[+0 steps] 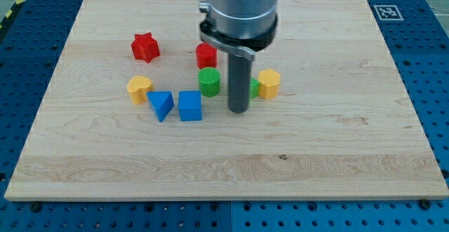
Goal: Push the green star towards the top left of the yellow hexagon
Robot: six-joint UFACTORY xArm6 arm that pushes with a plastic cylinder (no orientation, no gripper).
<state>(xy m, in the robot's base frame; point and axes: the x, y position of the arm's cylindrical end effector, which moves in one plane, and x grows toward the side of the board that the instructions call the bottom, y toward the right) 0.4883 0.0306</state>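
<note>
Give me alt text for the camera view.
My tip rests on a wooden board, hiding most of a green block beside the yellow hexagon. Left of it lie a green cylinder, red, blue and yellow blocks.

Pale matt wooden board (337, 148) — smooth, plastic-looking yellow hexagon (269, 83), ridged green cylinder (209, 82)

1 view, high, angled down, board (351, 155)

Star (255, 87) left of hexagon (269, 83) (not touching), behind tool tip (239, 111)
</note>
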